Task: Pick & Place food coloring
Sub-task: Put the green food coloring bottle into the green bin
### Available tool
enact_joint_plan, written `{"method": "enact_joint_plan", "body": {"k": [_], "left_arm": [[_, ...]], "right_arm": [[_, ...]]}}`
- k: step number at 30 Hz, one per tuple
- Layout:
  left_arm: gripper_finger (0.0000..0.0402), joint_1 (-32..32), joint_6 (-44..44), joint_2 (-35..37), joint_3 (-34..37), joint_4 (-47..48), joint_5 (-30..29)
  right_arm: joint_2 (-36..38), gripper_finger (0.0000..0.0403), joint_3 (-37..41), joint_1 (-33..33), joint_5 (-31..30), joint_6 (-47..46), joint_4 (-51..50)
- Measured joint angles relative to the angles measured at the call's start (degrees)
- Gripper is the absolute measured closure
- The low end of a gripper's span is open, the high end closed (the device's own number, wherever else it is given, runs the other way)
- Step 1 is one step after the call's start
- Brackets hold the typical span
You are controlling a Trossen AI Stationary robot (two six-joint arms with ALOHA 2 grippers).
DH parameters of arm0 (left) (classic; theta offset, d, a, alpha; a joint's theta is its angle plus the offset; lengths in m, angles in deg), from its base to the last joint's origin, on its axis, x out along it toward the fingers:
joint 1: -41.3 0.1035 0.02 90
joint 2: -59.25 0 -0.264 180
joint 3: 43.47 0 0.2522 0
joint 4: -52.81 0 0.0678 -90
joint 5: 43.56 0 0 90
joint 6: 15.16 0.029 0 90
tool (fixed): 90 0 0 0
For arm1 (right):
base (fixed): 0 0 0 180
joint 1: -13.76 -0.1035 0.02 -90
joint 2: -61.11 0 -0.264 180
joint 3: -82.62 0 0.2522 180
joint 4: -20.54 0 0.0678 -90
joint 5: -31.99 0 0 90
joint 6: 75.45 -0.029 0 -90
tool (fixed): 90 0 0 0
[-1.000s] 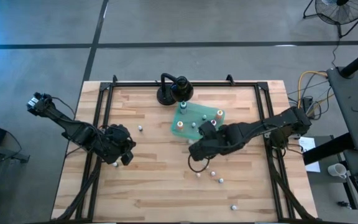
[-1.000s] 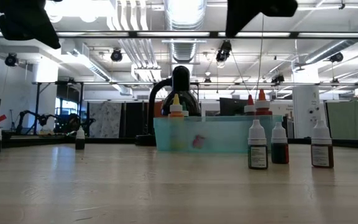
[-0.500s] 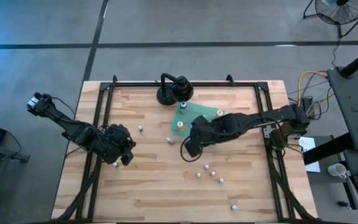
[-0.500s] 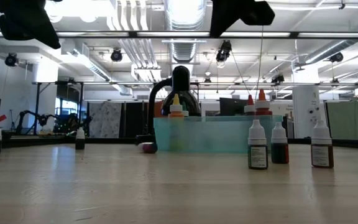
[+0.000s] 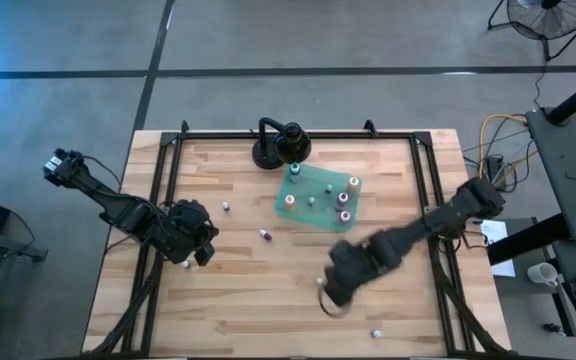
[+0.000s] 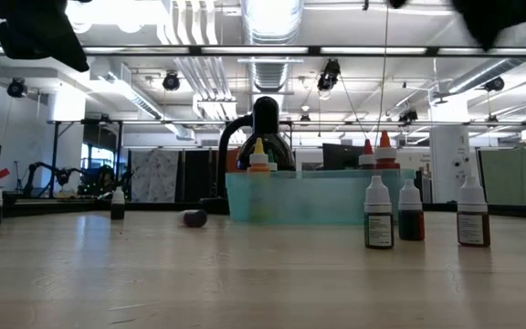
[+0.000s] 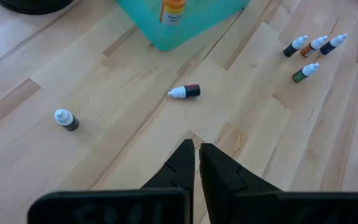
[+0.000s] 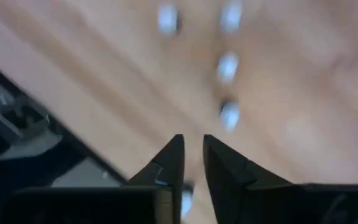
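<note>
Several tiny food coloring bottles stand upright in a green tray [image 5: 304,206]. One dark bottle [image 5: 265,235] lies on its side on the wood left of the tray, its white cap showing in the left wrist view [image 7: 185,91]. My right gripper [image 5: 334,290] hangs slightly open above a cluster of standing bottles [image 8: 229,115] near the table's front; in the high view it hides them. That cluster shows in the low view [image 6: 379,215]. My left gripper [image 5: 200,240] waits shut above the table's left part [image 7: 196,149].
A black round-based stand [image 5: 278,145] sits at the far edge behind the tray. Single bottles stand at the left [image 5: 226,206] and near the front edge [image 5: 376,333]. Black frame rails [image 5: 168,200] run along both table sides.
My right gripper has swung from beside the tray's near left corner toward the table's near edge, sinking and tipping to point more steeply down. A small bottle has come to lie on the wood left of the tray and has rolled a little farther left.
</note>
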Motion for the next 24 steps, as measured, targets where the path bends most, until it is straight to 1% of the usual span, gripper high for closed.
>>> {"method": "enact_joint_plan", "body": {"k": [4,8,12,15,20,24], "left_arm": [[0.0401,0.0,0.0,0.0,0.0,0.0,0.0],[0.0401,0.0,0.0,0.0,0.0,0.0,0.0],[0.0401,0.0,0.0,0.0,0.0,0.0,0.0],[0.0401,0.0,0.0,0.0,0.0,0.0,0.0],[0.0401,0.0,0.0,0.0,0.0,0.0,0.0],[0.0401,0.0,0.0,0.0,0.0,0.0,0.0]], "right_arm": [[0.0,0.0313,3.0,-6.8,2.2,-9.3,4.6],[-0.5,0.0271,4.3,-12.7,2.3,-15.2,8.0],[-2.3,0.0237,4.9,-18.1,2.2,-15.1,10.8],[-4.9,0.0221,4.9,-21.1,2.4,-14.3,11.7],[-9.4,0.0204,3.8,-22.5,2.3,-12.0,12.4],[-12.5,0.0202,3.0,-23.1,2.3,-9.0,12.1]]}}
